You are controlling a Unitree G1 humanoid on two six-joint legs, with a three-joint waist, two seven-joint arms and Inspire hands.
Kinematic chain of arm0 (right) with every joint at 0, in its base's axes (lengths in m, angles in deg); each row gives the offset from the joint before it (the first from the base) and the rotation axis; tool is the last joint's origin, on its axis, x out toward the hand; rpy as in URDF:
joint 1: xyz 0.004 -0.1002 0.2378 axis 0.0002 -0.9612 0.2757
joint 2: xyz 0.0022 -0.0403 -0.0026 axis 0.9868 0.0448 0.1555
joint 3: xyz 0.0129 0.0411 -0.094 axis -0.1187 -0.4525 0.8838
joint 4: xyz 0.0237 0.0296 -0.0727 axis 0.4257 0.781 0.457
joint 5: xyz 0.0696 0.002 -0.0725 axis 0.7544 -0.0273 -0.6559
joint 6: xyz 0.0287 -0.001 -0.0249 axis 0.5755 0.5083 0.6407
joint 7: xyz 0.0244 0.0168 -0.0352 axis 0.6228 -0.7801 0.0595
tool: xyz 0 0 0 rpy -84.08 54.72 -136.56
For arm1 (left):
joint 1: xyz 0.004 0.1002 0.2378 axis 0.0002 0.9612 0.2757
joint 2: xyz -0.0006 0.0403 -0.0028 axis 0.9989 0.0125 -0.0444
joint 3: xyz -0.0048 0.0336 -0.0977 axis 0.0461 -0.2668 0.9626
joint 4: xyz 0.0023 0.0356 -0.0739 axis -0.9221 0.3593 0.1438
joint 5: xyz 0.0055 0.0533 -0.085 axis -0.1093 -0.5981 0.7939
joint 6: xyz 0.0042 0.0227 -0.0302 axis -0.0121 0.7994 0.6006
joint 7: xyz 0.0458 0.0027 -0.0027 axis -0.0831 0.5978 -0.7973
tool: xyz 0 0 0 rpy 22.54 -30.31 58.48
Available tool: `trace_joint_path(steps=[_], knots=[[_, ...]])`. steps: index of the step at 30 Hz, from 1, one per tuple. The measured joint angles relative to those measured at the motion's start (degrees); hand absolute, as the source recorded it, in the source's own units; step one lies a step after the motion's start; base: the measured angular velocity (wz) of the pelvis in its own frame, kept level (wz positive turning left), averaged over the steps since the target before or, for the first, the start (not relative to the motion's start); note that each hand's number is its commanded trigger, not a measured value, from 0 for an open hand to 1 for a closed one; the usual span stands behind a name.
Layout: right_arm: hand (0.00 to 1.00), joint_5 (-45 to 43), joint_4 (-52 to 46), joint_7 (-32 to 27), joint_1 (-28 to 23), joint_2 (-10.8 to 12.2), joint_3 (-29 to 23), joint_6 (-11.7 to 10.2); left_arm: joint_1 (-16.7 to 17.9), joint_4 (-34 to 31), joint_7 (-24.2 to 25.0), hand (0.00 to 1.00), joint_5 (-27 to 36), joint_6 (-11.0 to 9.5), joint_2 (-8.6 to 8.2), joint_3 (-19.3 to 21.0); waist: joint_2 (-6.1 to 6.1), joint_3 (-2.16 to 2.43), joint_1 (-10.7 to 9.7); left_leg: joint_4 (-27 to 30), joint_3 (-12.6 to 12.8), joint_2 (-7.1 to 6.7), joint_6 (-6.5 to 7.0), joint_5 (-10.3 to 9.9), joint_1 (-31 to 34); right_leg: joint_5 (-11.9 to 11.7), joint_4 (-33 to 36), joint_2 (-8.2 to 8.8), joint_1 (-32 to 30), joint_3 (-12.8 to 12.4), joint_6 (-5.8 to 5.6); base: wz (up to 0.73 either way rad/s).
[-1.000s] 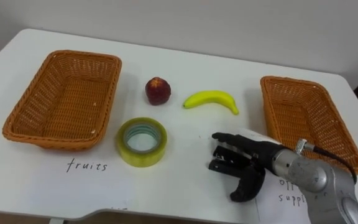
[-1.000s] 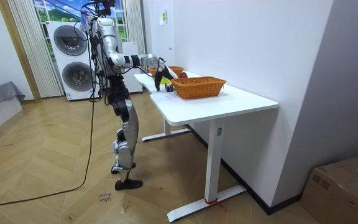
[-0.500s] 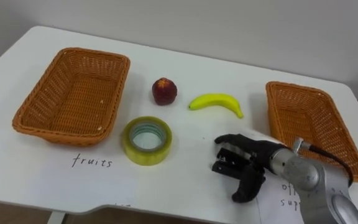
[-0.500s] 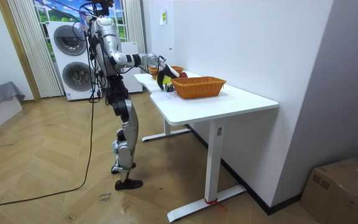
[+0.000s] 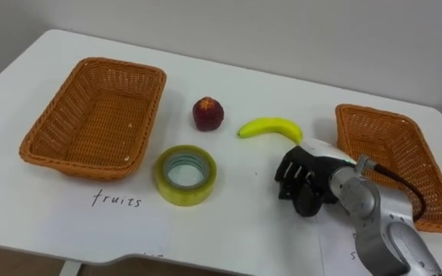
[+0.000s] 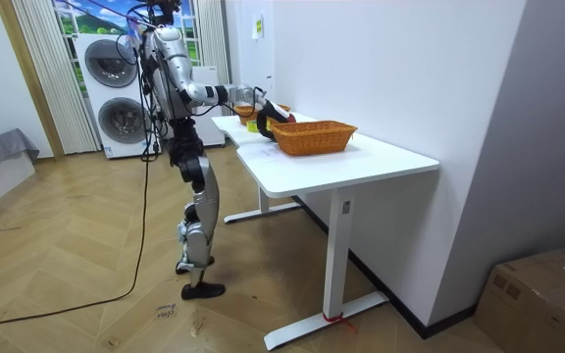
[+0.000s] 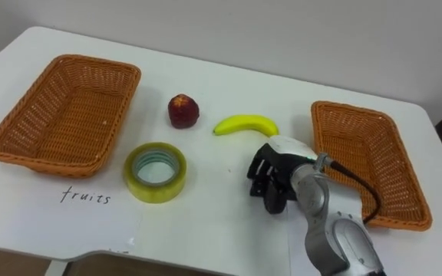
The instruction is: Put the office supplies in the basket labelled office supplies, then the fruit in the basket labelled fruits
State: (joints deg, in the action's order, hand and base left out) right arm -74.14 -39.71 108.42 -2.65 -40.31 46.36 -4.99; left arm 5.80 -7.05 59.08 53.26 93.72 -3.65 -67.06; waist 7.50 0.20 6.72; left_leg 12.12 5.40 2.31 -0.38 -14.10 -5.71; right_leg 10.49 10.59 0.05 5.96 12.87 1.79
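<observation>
Banana (image 5: 269, 127) lies on the surface (image 5: 244, 222), long axis running left to right, its arch bowed away from you and both tips turned back toward you; your right hand (image 5: 304, 182) hovers just beside its right tip, fingers closing around a black object, near the right basket (image 5: 394, 165)

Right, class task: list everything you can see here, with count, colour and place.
table: 1, white, under everything
wicker baskets: 2, orange-brown, empty, at the table's left and right ends
apple: 1, red, right of the left basket
banana: 1, yellow, right of the apple
tape roll: 1, yellowish, in front of the apple
paper labels: 2, white, one before each basket
washing machines: 2, white, stacked behind the robot
cardboard box: 1, brown, on the floor
right hand: 1, dark, just in front of the banana, closing around a black object
</observation>
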Motion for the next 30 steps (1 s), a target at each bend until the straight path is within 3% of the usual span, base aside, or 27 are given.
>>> trace_joint_path(steps=[8,11,16,30], knots=[[1.0,0.1,-0.3,0.4,0.1,0.3,-0.1,1.6,-0.2,-0.1,-0.1,0.0,0.2,0.0,-0.28,0.0,-0.5,0.06,0.0,0.0,-0.2,-0.02,0.0,0.0,-0.2,0.0,0.1,-0.04,0.3,-0.1,-0.02,0.0],[1.0,0.0,-0.4,0.6,-0.2,0.3,-0.3,1.5,-0.2,0.1,-0.5,0.0,3.1,-0.2,-0.64,-0.2,-1.19,-0.06,-0.3,-0.4,0.0,-0.09,0.03,0.1,-0.9,0.0,0.2,-0.18,0.7,-0.3,-0.01,-0.02],[1.0,0.1,-2.6,2.6,-0.3,0.0,-0.4,1.2,-0.1,0.2,-1.1,0.0,4.7,-1.6,-0.35,-0.3,-1.33,-0.13,-0.4,-0.7,0.3,-0.12,-0.07,0.4,-0.7,-0.1,0.2,-0.22,0.4,-0.2,0.04,0.0],[1.0,3.7,-14.3,5.2,-2.3,-0.2,-7.2,-3.2,1.3,2.1,-1.0,0.0,4.7,-5.5,-0.93,2.9,-1.41,-0.23,-1.0,-1.0,0.8,-0.07,0.04,0.5,0.1,-0.2,0.0,-0.05,-1.4,-1.7,-0.01,-0.02]])
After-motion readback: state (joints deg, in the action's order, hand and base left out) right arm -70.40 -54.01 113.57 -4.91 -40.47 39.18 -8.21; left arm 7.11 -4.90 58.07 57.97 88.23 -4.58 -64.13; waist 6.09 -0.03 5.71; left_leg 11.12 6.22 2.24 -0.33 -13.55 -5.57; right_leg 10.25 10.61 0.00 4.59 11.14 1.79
